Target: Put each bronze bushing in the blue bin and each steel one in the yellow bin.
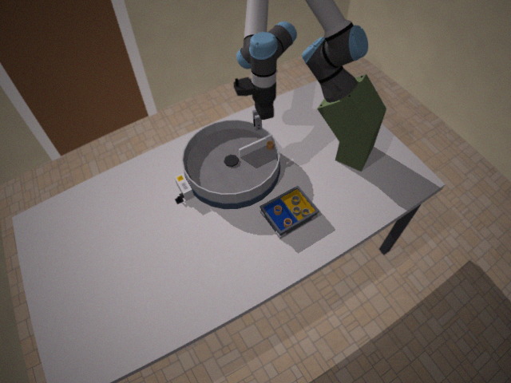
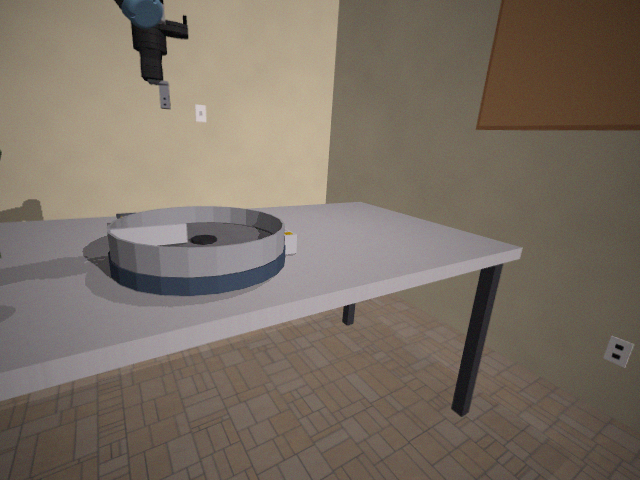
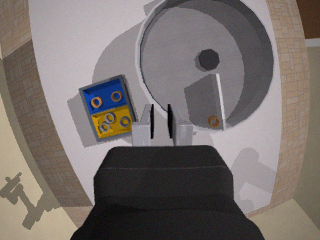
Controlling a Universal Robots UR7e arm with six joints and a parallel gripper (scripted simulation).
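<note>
One bronze bushing (image 1: 270, 144) (image 3: 213, 121) stands on the turntable (image 1: 223, 177) (image 2: 196, 263) (image 3: 175, 60), beside the white divider (image 1: 255, 144) (image 2: 149, 235) (image 3: 220, 102) and near the rim. The blue bin (image 1: 273, 219) (image 3: 106, 103) holds two bronze bushings. The yellow bin (image 1: 306, 203) (image 3: 113, 131) holds three steel bushings. My gripper (image 1: 257, 124) (image 2: 164, 100) (image 3: 160, 114) is partly open, with nothing between the fingers. It hangs high above the table; in the wrist view its fingers lie between the bins and the bronze bushing. The exterior view does not show the bushings or the bin interiors.
A tall round wall encloses the turntable, with a dark hub (image 1: 231, 160) (image 2: 203, 239) (image 3: 207, 59) at its centre. A small white box (image 1: 184, 186) (image 2: 291, 243) sits against its outside. A tall green block (image 1: 358, 128) stands at the table's right side, near the arm.
</note>
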